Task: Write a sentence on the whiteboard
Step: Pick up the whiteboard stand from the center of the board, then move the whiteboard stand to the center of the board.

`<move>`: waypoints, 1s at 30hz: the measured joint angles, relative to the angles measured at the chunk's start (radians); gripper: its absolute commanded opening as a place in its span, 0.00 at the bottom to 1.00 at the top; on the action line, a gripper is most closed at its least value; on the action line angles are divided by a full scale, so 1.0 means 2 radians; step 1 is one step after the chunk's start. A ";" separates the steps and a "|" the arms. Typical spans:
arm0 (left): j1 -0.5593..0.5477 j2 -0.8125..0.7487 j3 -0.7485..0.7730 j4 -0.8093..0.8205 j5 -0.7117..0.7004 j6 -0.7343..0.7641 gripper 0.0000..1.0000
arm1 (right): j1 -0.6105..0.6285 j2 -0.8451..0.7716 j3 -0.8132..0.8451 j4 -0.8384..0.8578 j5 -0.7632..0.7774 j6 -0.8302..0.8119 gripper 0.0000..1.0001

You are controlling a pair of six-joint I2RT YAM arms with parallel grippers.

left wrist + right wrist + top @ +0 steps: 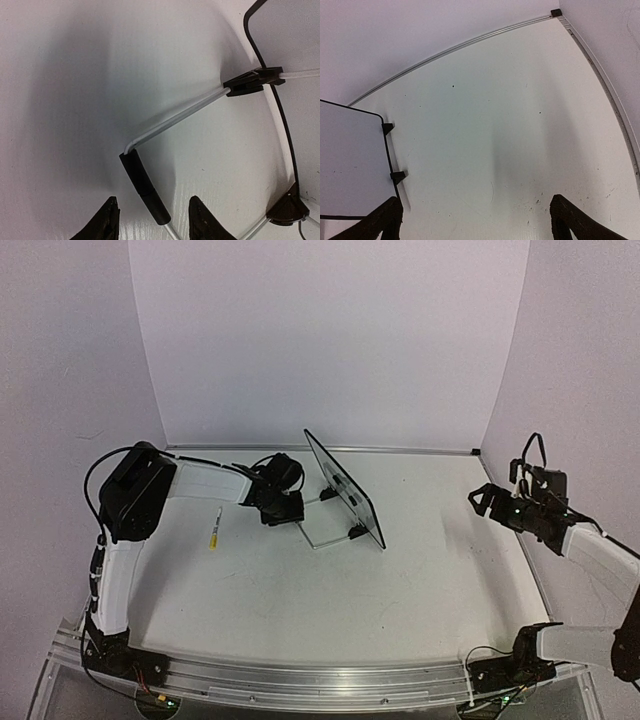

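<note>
The whiteboard point(347, 492) stands tilted at mid-table on a bent wire stand point(312, 536) with two black clip feet point(252, 82). Its thin black frame point(281, 107) curves down the right of the left wrist view. My left gripper point(285, 502) is low to the left of the board. Its jaws point(156, 220) straddle the stand's black sleeve point(145, 187) with a gap on each side. The board's white face point(350, 160) looks blank in the right wrist view; the sentence is out of view. My right gripper point(490, 502) point(482, 222) hovers open and empty at the right.
A slim marker with a yellow band point(215, 528) lies on the table left of the stand, beside the left forearm. A metal rail point(470, 42) runs along the table's far edge under the white walls. Another rail point(320, 685) spans the near edge.
</note>
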State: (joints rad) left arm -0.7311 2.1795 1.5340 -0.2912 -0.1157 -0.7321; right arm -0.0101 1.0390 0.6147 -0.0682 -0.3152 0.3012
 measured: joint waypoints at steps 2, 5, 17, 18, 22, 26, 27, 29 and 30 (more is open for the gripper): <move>0.000 0.007 0.004 0.000 0.000 0.002 0.36 | 0.000 0.003 0.000 0.002 -0.003 0.000 0.98; 0.000 0.017 0.012 -0.006 0.000 0.007 0.32 | 0.000 0.009 0.000 0.003 -0.006 0.002 0.98; 0.002 0.041 0.047 -0.020 -0.010 0.014 0.09 | 0.000 0.013 0.000 0.005 -0.013 0.006 0.98; 0.003 0.041 0.047 -0.020 -0.011 0.012 0.07 | 0.000 0.013 0.000 0.006 -0.014 0.006 0.98; 0.008 0.041 0.046 -0.011 -0.011 0.007 0.00 | 0.004 0.013 0.000 0.007 -0.029 -0.001 0.98; 0.017 0.041 0.040 -0.005 0.004 0.032 0.00 | 0.025 0.013 0.000 0.007 -0.048 -0.013 0.98; 0.019 0.041 0.040 -0.002 0.011 0.040 0.00 | 0.032 0.014 0.000 0.007 -0.051 -0.016 0.98; 0.026 0.041 0.035 0.012 0.034 0.062 0.00 | 0.047 0.018 0.000 0.008 -0.055 -0.022 0.98; 0.030 0.041 0.033 0.020 0.048 0.077 0.00 | 0.057 0.022 0.001 0.008 -0.058 -0.025 0.98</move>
State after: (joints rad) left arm -0.6710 2.2620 1.5994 -0.2510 -0.0206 -0.5773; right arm 0.1047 1.0830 0.6168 -0.0528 -0.4306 0.2510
